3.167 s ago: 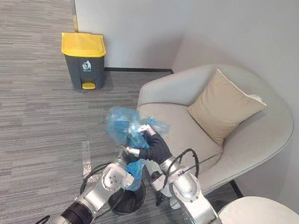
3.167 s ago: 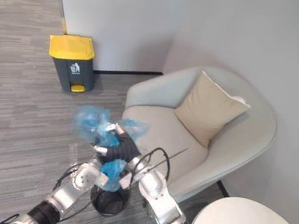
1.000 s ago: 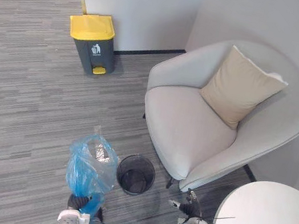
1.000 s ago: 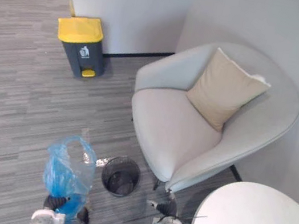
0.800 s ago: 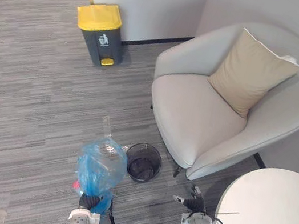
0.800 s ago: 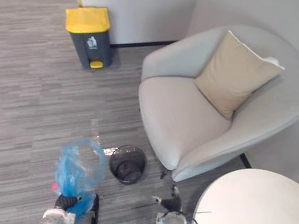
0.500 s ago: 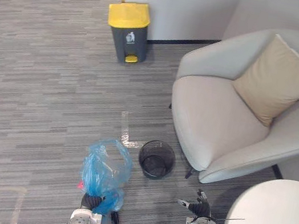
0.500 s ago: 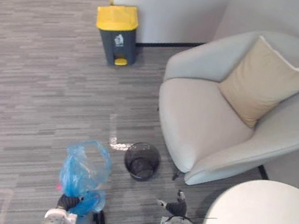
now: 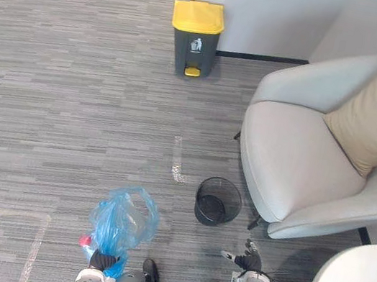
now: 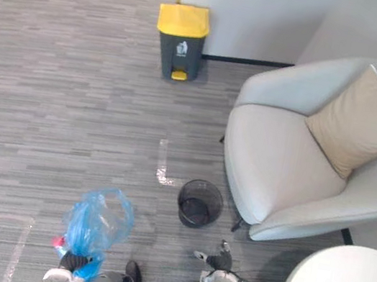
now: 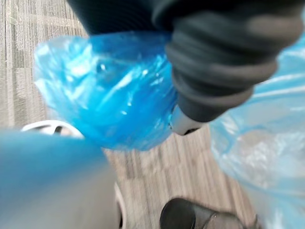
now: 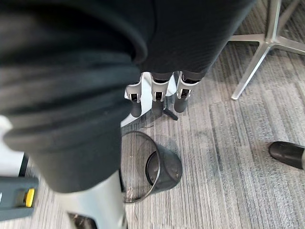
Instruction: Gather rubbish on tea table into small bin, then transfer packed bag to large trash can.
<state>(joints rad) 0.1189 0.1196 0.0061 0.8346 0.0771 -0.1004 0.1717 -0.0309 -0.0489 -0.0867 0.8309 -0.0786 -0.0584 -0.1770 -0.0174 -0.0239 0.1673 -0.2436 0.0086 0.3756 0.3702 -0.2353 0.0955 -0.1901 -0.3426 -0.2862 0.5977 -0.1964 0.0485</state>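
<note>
Currently at the carry stage, by my reading.
- Blue bag (image 9: 121, 225): packed, out of the small mesh bin (image 9: 218, 201), well apart from the large trash can (image 9: 196, 29) across bare carpet.
- Left hand (image 11: 217, 71): fingers curled round the bag's gathered neck.
- Right hand (image 12: 157, 93): fingers straight and slack, holding nothing.
- Mesh bin: also well apart from the can.
- Handling: grip the neck tight, hold the bag clear of the carpet and walk straight to the can. The free hand is probably needed for its yellow lid.
</note>
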